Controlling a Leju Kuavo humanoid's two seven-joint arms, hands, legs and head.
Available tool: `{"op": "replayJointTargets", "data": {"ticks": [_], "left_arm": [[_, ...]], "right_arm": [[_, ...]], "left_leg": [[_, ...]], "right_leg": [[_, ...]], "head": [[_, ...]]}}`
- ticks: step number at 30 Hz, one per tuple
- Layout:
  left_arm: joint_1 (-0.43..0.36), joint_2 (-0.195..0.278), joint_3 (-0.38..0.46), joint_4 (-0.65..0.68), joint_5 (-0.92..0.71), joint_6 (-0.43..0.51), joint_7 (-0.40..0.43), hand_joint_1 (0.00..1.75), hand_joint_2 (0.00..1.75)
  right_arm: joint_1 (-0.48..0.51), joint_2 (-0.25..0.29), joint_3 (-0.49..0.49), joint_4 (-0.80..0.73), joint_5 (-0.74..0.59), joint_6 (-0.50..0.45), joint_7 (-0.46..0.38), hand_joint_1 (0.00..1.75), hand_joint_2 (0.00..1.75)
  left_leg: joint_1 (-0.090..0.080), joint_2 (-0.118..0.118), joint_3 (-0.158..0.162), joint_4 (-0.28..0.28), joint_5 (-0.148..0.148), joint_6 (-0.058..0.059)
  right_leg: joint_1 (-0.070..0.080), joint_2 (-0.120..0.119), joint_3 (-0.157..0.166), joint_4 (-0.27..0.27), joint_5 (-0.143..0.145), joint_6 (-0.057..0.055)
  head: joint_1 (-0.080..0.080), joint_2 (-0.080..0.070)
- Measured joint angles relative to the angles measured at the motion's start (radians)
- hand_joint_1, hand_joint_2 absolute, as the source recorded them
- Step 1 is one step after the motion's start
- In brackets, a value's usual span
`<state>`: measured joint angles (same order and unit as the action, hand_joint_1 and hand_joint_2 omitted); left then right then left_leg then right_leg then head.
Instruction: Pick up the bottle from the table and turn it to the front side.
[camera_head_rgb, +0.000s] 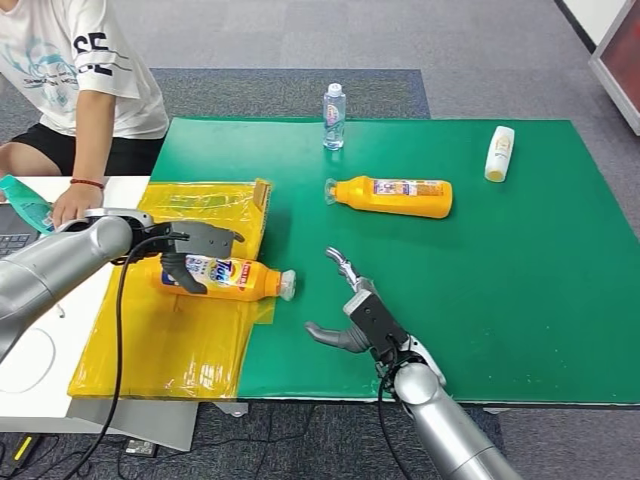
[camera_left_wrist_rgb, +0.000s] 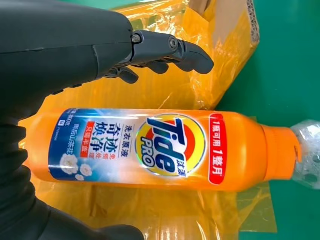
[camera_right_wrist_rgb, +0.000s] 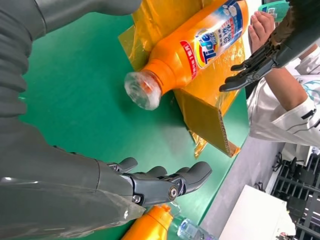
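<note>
Two orange bottles lying on the green table (camera_head_rgb: 468, 300); neither hand is holding one.
The left hand (camera_head_rgb: 189, 250) is hovering over the near bottle (camera_head_rgb: 226, 277), fingers (camera_left_wrist_rgb: 170, 50) spread and thumb apart from it; this bottle is lying label-up on yellow plastic (camera_head_rgb: 173, 340) at the left, cap pointing right. The right hand (camera_head_rgb: 355, 310) is spreading its fingers above bare mat at near centre, gripping nothing. The far bottle (camera_head_rgb: 392, 196) is lying beyond it. A person's hand (camera_head_rgb: 75, 203) is resting far left.

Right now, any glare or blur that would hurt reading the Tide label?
Left wrist view: label sharp, only faint sheen on the bottle; yellow plastic sheet glares. Head view: evenly lit, label too small to read. Right wrist view: near robot hand slightly soft.
</note>
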<state>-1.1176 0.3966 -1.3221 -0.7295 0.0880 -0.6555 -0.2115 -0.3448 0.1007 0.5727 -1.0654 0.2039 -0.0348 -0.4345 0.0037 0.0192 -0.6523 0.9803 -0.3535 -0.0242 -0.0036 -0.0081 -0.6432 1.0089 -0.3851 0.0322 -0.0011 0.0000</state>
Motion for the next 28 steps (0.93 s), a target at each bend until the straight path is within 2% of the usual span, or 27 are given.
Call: {"op": "replayJointTargets", "data": {"ticks": [9, 12, 14, 17, 20, 24, 28], "left_arm": [[0.023, 0.003, 0.025, -0.006, -0.024, 0.039, -0.017, 0.0, 1.75], [0.042, 0.01, 0.048, -0.024, -0.042, 0.083, -0.036, 0.0, 1.75], [0.07, 0.011, 0.078, -0.045, -0.06, 0.145, -0.075, 0.0, 1.75], [0.164, 0.002, 0.178, -0.1, -0.112, 0.265, -0.161, 0.0, 1.75], [0.298, -0.019, 0.31, -0.177, -0.204, 0.349, -0.191, 0.0, 1.75], [0.462, -0.052, 0.454, -0.269, -0.286, 0.395, -0.213, 0.0, 1.75], [0.569, -0.074, 0.56, -0.335, -0.346, 0.433, -0.234, 0.0, 1.75]], "right_arm": [[0.001, 0.0, 0.0, 0.001, 0.0, 0.001, 0.002, 0.0, 1.75], [0.002, 0.0, 0.0, 0.002, 0.0, -0.001, 0.004, 0.0, 1.75], [0.004, 0.0, 0.0, 0.003, -0.001, -0.006, 0.004, 0.0, 1.75], [0.012, 0.0, -0.008, 0.001, -0.011, -0.01, -0.006, 0.0, 1.75], [0.032, -0.003, -0.034, -0.019, -0.042, 0.008, -0.024, 0.0, 1.75], [0.063, -0.016, -0.088, -0.074, -0.074, 0.043, -0.034, 0.0, 1.75], [0.083, -0.034, -0.135, -0.132, -0.079, 0.061, -0.034, 0.0, 1.75]], "left_leg": [[0.0, 0.0, 0.0, 0.0, 0.0, 0.0], [0.0, 0.0, 0.0, 0.0, 0.0, 0.0], [0.0, 0.0, 0.0, 0.0, 0.0, 0.0], [0.0, 0.0, 0.0, 0.0, -0.001, 0.0], [-0.001, 0.0, 0.0, 0.0, -0.001, 0.001], [-0.001, 0.001, 0.0, 0.0, -0.003, 0.002], [-0.001, 0.001, 0.0, 0.0, -0.003, 0.002]], "right_leg": [[0.0, 0.0, 0.0, 0.0, 0.0, 0.0], [0.0, 0.0, 0.0, 0.0, 0.0, 0.0], [0.0, 0.0, 0.0, 0.0, 0.0, 0.0], [-0.001, 0.0, 0.0, 0.0, 0.0, 0.0], [-0.001, 0.0, 0.0, -0.001, -0.001, 0.0], [-0.001, 0.001, -0.001, -0.001, -0.001, 0.0], [-0.001, 0.001, -0.001, -0.002, -0.001, 0.0]], "head": [[0.0, 0.0], [0.0, 0.0], [0.0, 0.0], [0.0, 0.0], [0.0, 0.0], [0.0, 0.0], [0.0, 0.0]]}}
